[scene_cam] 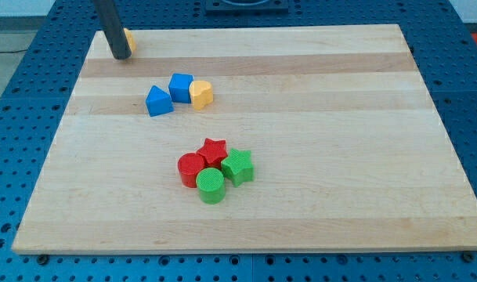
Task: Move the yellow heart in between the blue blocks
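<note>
The yellow heart (201,93) lies on the wooden board (316,157), touching the right side of the blue cube (181,86). The blue triangle block (158,101) sits just left of and slightly below the cube, close beside it. My tip (121,56) is at the board's top left corner, well up and left of the blue blocks. A yellow-orange block (129,40) shows partly behind the rod; its shape is hidden.
A cluster sits near the board's middle: a red star (214,150), a red cylinder (191,169), a green star (238,165) and a green cylinder (211,186). A blue perforated table (34,94) surrounds the board.
</note>
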`<state>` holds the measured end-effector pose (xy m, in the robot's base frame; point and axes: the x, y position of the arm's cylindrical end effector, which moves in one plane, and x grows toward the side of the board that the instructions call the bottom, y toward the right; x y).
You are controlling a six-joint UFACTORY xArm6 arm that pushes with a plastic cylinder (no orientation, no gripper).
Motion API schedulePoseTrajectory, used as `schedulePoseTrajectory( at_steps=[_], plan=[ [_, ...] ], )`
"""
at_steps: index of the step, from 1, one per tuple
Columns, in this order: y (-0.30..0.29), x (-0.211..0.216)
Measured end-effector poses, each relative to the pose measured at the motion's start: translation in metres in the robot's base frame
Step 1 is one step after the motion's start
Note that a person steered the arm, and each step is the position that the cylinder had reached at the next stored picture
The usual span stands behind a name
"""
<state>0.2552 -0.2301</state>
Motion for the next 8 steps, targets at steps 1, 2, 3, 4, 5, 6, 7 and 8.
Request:
schedulePoseTrajectory(
  at_steps=[1, 2, 3, 4, 5, 6, 7, 8],
  plan=[
    [0.008, -0.007],
    [0.07, 0.001],
    [0.146, 0.016],
    [0.187, 0.05],
    [0.187, 0.095],
    [0.182, 0.13],
    [0.167, 0.146],
    [0.158, 0.15]
  ],
)
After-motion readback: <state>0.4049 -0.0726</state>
